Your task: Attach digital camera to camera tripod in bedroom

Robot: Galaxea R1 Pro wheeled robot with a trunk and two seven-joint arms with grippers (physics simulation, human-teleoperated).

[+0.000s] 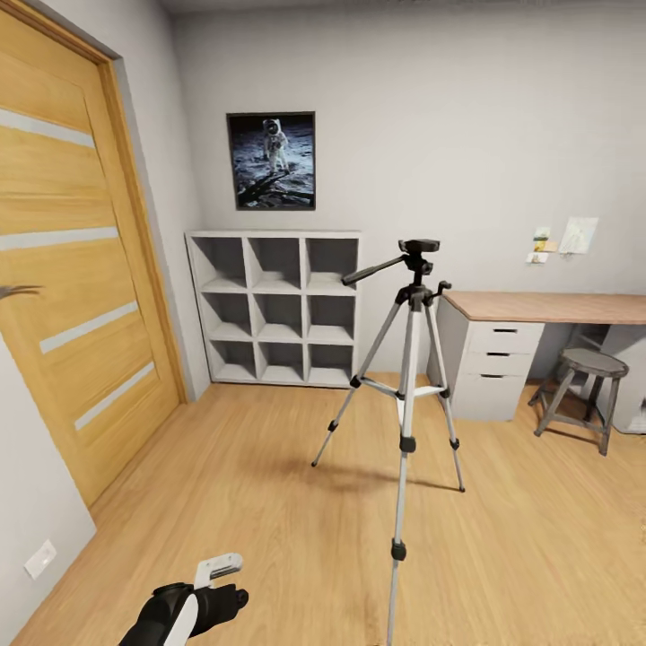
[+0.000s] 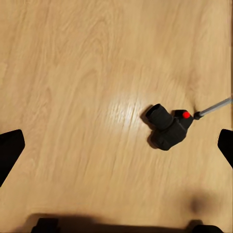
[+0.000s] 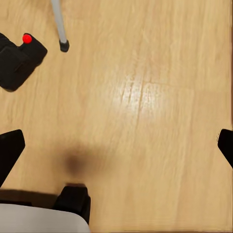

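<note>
The camera tripod (image 1: 411,359) stands on the light wood floor in the middle of the bedroom, silver legs spread, black pan head and handle on top. The digital camera (image 2: 167,127), black with a red button, lies on the floor beside one tripod foot (image 2: 198,115). In the left wrist view my left gripper (image 2: 116,145) hangs open above the floor, the camera lying toward one finger's side. My left arm (image 1: 193,606) is low in the head view. My right gripper (image 3: 116,145) is open over bare floor, with the camera (image 3: 17,60) and a tripod leg (image 3: 59,24) off to one side.
White cube shelves (image 1: 276,309) stand against the back wall under an astronaut poster (image 1: 271,160). A desk with drawers (image 1: 502,354) and a round stool (image 1: 588,386) are at the right. A wooden door (image 1: 72,269) lines the left wall.
</note>
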